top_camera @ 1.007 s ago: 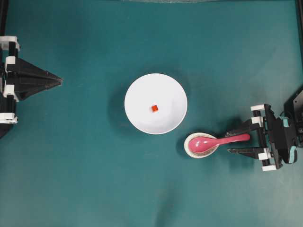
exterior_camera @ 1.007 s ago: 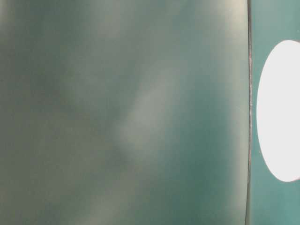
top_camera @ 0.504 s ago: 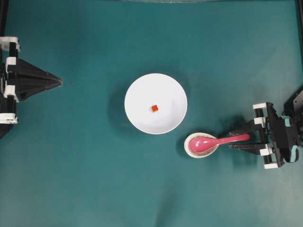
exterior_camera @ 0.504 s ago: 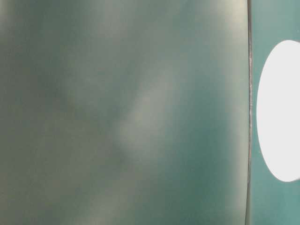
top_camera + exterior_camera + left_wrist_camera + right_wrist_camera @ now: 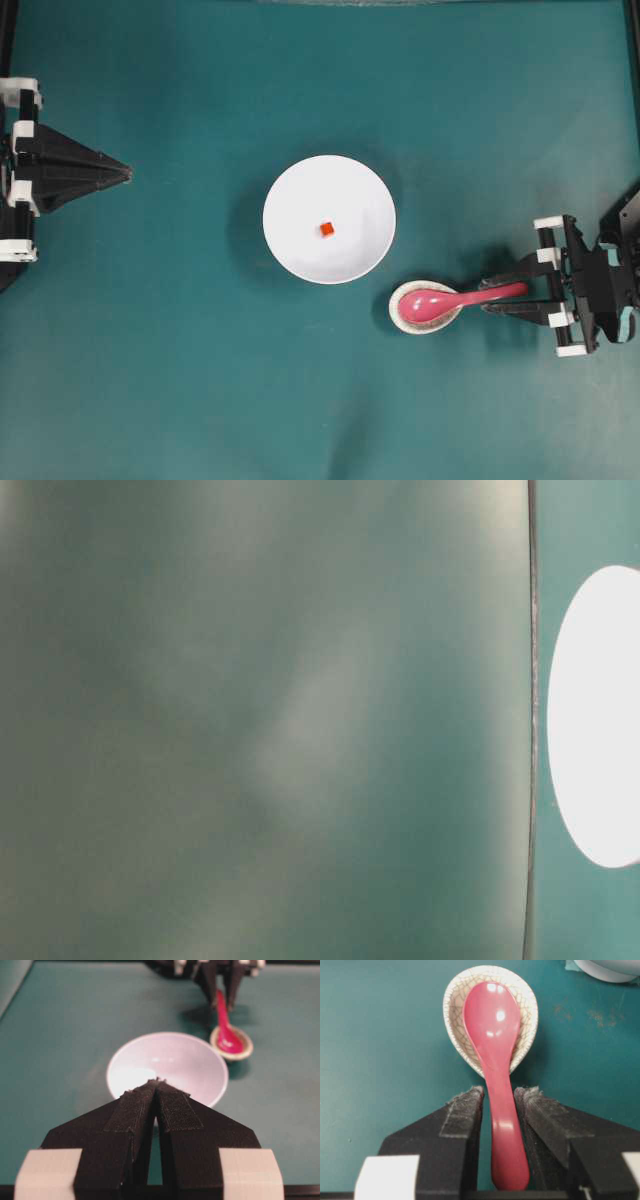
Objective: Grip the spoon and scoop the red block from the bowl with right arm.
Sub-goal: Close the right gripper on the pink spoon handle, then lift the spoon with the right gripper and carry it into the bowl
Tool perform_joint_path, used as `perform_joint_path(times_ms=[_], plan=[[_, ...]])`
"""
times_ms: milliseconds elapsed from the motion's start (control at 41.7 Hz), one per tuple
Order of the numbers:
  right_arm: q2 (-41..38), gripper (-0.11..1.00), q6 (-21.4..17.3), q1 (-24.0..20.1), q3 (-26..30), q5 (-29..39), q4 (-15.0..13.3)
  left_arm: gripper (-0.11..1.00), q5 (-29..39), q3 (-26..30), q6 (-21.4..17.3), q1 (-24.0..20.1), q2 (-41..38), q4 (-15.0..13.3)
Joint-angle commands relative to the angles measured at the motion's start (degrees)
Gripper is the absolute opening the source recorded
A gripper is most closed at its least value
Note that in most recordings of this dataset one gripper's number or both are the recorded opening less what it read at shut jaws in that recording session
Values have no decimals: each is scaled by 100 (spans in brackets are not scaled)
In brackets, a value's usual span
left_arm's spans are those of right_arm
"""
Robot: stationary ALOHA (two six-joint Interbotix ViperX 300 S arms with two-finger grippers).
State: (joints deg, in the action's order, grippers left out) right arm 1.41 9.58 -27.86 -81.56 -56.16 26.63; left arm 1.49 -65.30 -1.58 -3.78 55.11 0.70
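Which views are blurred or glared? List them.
Table-level: almost wholly a defocused grey-green smear, the bowl blown out white. Left wrist: near fingers soft, glare inside the bowl. Right wrist: sharp, bright highlights on the spoon. Overhead: sharp and evenly lit, soft shadows.

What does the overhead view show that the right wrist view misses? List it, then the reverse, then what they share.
Overhead only: the red block inside the white bowl, and the left tool, shut and parked far from the dishes. Right wrist only: the crackle pattern of the speckled rest dish and the narrow gaps between the pads and the handle. Both: the pink spoon, its scoop in the dish, handle between the right tool's fingers.
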Motion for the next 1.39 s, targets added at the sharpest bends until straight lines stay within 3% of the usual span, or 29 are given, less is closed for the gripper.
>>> perform_joint_path(times_ms=[0, 408, 672, 864, 1055, 1367], plan=[[70, 36, 9, 0, 35, -62, 18, 0, -26, 149, 9, -18, -53, 18], [70, 25, 9, 0, 44, -35, 18, 0, -26, 141, 9, -18, -53, 18], [114, 24, 0, 0, 88, -35, 9, 0, -26, 149, 9, -18, -44, 18], [624, 24, 0, 0, 158, 158, 9, 0, -26, 149, 9, -18, -44, 18], [1538, 24, 26, 158, 308, 932, 9, 0, -26, 149, 9, -18, -53, 18], [3015, 24, 457, 1055, 1011, 3050, 0, 0, -35, 149, 9, -18, -44, 18]])
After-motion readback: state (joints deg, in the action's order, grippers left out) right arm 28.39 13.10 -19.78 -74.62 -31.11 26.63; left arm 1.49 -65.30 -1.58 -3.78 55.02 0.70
